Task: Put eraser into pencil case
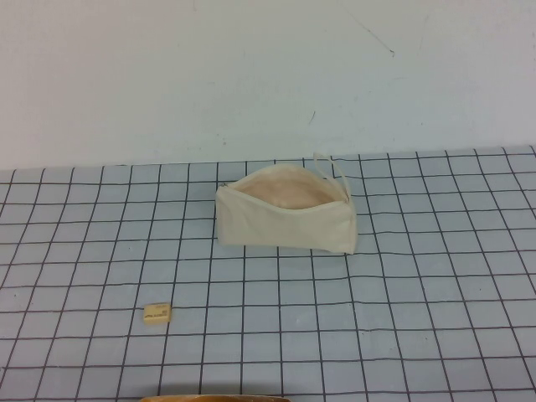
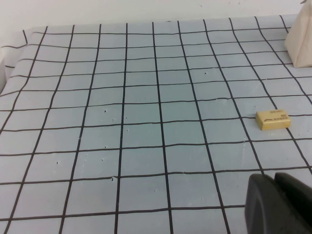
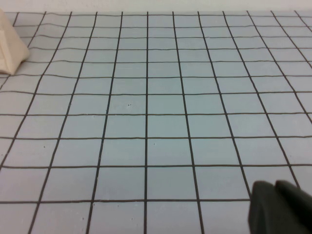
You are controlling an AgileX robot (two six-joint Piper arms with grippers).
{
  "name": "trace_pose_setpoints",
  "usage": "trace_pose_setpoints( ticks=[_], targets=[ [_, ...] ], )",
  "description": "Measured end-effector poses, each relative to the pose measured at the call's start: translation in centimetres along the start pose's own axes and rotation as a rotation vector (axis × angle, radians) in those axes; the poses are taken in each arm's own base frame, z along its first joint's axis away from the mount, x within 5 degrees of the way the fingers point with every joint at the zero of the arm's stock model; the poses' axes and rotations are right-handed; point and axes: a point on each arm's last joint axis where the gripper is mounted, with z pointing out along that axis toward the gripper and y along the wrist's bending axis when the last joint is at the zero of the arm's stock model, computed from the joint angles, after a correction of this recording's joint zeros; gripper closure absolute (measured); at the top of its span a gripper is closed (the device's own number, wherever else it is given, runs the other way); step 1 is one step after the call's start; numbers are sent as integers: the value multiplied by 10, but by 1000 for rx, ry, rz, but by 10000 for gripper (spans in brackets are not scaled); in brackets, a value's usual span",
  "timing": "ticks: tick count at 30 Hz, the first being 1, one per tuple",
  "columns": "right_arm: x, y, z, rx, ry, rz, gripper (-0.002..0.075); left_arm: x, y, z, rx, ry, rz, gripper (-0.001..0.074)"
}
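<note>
Nothing is done yet: your eraser lies on the desk well apart from the open case, nearer you and leftward, neither gripper, left or right, holds anything, and their jaws are shut.

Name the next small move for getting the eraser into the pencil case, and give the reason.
Probably the left gripper should reach forward to just above the eraser. The eraser lies alone on the grid mat, on the robot's left, nearer than the pencil case, whose mouth gapes open. Nothing holds it yet. The right gripper sits low over bare mat, with no eraser in its view.
</note>
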Motion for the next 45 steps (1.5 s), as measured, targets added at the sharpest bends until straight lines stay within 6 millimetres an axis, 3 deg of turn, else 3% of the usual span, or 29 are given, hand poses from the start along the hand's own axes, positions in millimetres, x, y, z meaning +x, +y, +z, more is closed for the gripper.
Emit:
trace_pose_setpoints(
  ticks=[18, 21, 27, 31, 39, 41, 45],
  targets=[
    [0, 0, 0, 0, 0, 0, 727, -1, -3, 0, 30, -13, -80, 736],
    [0, 0, 0, 0, 0, 0, 727, -4, -7, 0, 83, -47, -242, 736],
    [0, 0, 0, 0, 0, 0, 727, -19, -15, -3, 267, -128, -950, 736],
    [0, 0, 0, 0, 0, 0, 727, -26, -10, -4, 272, -203, -1124, 736],
    [0, 0, 0, 0, 0, 0, 727, -29, -4, -5, 237, -270, -1134, 736],
    [0, 0, 0, 0, 0, 0, 727, -31, -7, -6, 238, -263, -987, 736],
    [0, 0, 0, 0, 0, 0, 727, -65, -17, -24, 286, -321, -601, 736]
  ],
)
